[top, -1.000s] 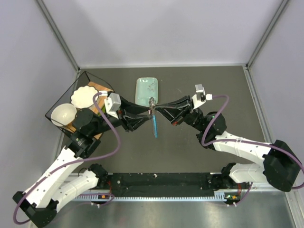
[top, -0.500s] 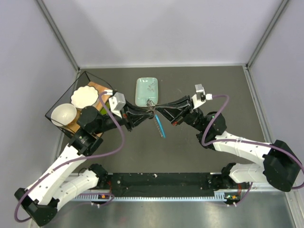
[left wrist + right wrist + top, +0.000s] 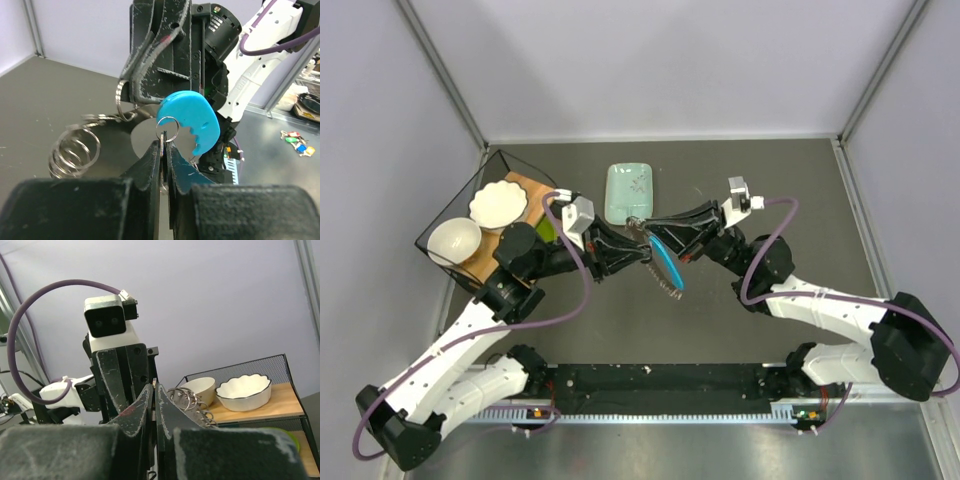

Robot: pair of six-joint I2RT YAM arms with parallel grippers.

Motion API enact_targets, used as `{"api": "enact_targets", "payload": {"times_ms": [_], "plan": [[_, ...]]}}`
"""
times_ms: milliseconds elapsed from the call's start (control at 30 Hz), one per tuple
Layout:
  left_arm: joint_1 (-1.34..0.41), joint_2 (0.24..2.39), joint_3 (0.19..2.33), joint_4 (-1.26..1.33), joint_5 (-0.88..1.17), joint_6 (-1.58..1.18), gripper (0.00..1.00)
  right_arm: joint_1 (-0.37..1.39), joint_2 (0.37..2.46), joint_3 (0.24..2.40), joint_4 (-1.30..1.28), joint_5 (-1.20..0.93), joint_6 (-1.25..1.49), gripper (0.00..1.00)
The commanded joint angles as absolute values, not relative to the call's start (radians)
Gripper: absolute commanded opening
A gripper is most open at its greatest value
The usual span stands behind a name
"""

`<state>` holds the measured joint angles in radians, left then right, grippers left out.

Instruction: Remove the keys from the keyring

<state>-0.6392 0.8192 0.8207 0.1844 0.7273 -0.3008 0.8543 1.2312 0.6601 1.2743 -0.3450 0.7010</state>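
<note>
item: keyring (image 3: 74, 151) with blue tag (image 3: 187, 120), held in the air over the surface (image 3: 770, 180), near the green dish (image 3: 630, 192).
left fingers (image 3: 150, 165): narrow, pinching the small loop at the tag.
right fingers (image 3: 142, 405): pressed together on another loop.
keys: cannot be told apart from the rings.
risk: the thin wire slips out of either pinch under pull and the bunch drops; loops tangle and trap the keys.
</note>
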Motion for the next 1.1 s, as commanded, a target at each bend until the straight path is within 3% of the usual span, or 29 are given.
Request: {"api": "enact_targets", "payload": {"times_ms": [0,500,800,1067], "plan": [[-0.649,0.813,0.804,0.255,0.755,-0.33,0.0,0.845,1.233,0.693,1.609,-0.313,0.693,0.0],[-0.65,0.767,0.766,0.189,0.672,-0.278,0.0,0.822,1.187,0.663,1.559,-0.292,0.661,0.0],[-0.65,0.678,0.68,0.118,0.532,-0.233,0.0,0.795,0.987,0.604,1.168,-0.226,0.474,0.0],[-0.649,0.689,0.67,0.008,0.333,-0.202,0.0,0.753,0.775,0.607,0.455,0.088,0.25,0.0]]}}
